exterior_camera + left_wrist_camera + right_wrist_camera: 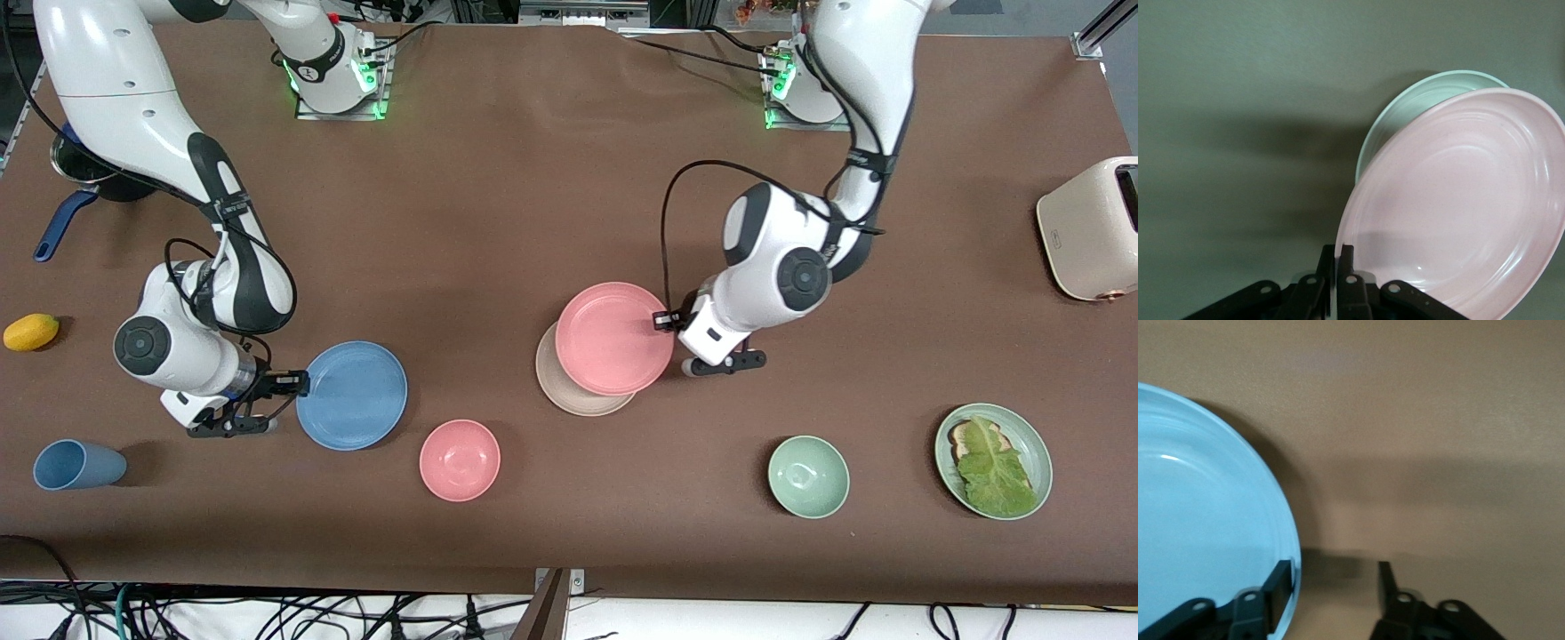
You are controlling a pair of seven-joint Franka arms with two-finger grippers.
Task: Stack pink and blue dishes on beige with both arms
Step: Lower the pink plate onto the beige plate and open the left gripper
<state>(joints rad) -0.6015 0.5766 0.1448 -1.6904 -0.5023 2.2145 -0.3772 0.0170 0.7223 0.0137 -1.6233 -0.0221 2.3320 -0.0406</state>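
The pink plate (pixel 613 338) hangs tilted, partly over the beige plate (pixel 569 396), which lies on the table near the middle. My left gripper (pixel 663 321) is shut on the pink plate's rim at the side toward the left arm's end. In the left wrist view the fingers (pixel 1368 267) pinch the pink plate (pixel 1458 207), and the beige plate (pixel 1418 100) shows past it. The blue plate (pixel 353 395) lies flat toward the right arm's end. My right gripper (pixel 289 384) is open at its rim. One finger (pixel 1281 583) overlaps the blue plate (pixel 1205 533); the other is over bare table.
A pink bowl (pixel 460 460) and a green bowl (pixel 808 476) sit nearer the front camera. A green plate with lettuce (pixel 993 460) and a cream toaster (pixel 1089 228) are at the left arm's end. A blue cup (pixel 78 465), a yellow fruit (pixel 31 332) and a dark pot (pixel 71 196) are at the right arm's end.
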